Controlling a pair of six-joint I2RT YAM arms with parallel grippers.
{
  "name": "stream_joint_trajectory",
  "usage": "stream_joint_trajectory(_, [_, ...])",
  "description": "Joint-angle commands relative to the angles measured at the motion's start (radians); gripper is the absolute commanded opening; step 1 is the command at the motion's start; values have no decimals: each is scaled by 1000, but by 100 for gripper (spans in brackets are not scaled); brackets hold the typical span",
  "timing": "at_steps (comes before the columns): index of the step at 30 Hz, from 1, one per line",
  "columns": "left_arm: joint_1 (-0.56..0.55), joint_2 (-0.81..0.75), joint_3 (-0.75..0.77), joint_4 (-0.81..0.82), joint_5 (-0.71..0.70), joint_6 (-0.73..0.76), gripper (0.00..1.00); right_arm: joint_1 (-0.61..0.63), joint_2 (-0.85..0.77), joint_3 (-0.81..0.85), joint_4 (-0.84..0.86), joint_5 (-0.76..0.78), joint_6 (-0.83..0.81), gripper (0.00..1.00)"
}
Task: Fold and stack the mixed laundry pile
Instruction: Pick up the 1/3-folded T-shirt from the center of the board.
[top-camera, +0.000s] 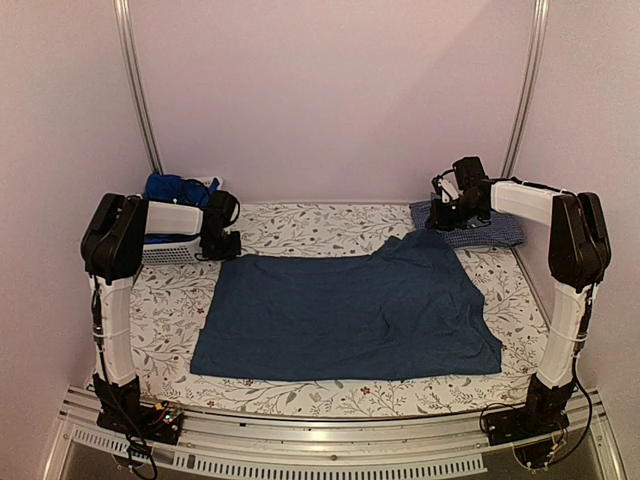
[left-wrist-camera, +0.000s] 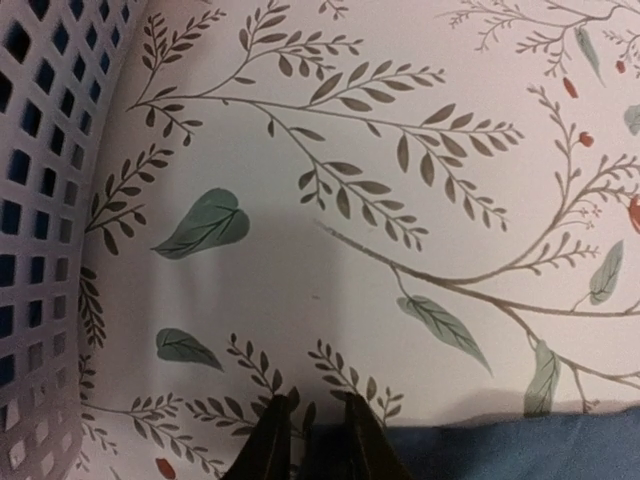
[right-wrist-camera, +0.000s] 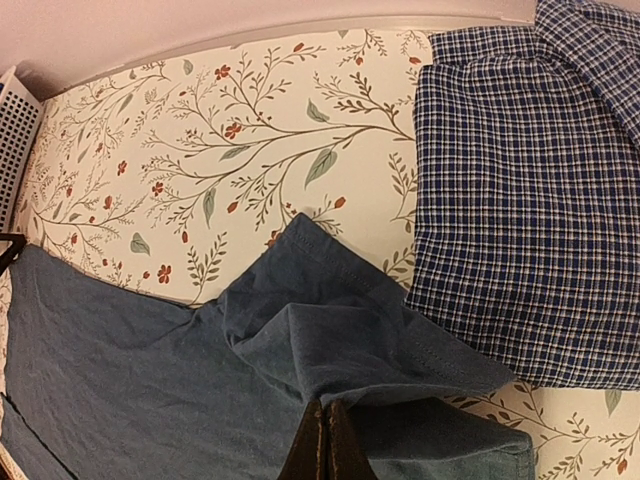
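Table (top-camera: 300, 225) under a leaf-print cover carries the whole job as I run both arms from afar. The dark navy T-shirt (top-camera: 340, 315) lies spread nearly flat between the two hands. Its far-left corner is just beside the left hand (left-wrist-camera: 317, 440), and its rumpled far-right corner humps up directly ahead of the right hand (right-wrist-camera: 326, 440). I judge it is laid open like that so it can be folded. The blue checked shirt (top-camera: 495, 232) sits just beyond the right hand and to its outer side, touching the T-shirt's raised corner. It appears parked there to keep the folding space free. The white mesh basket (top-camera: 170, 252) stands on the outer side of the left hand, with a royal-blue garment (top-camera: 175, 188) heaped in it, not yet folded. The left hand hangs low at the T-shirt's far-left corner, its fingers narrowly parted and the cloth's edge between them. The right hand is pinched fully shut over the humped fold. I cannot tell whether it grips any cloth.
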Motion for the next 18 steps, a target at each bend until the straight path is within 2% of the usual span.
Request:
stream_joint_trajectory(1, [-19, 60, -2, -15, 35, -8, 15, -5, 10, 24, -3, -6, -7, 0])
stream_joint_trajectory(4, [-17, 81, 1, -13, 45, -4, 1, -7, 14, 26, -3, -4, -8, 0])
stream_joint_trajectory(5, [-18, 83, 5, -13, 48, -3, 0, -7, 15, 26, -3, -6, -9, 0])
stream_joint_trajectory(18, [-22, -85, 45, 70, 26, 80, 0, -7, -33, 64, -10, 3, -19, 0])
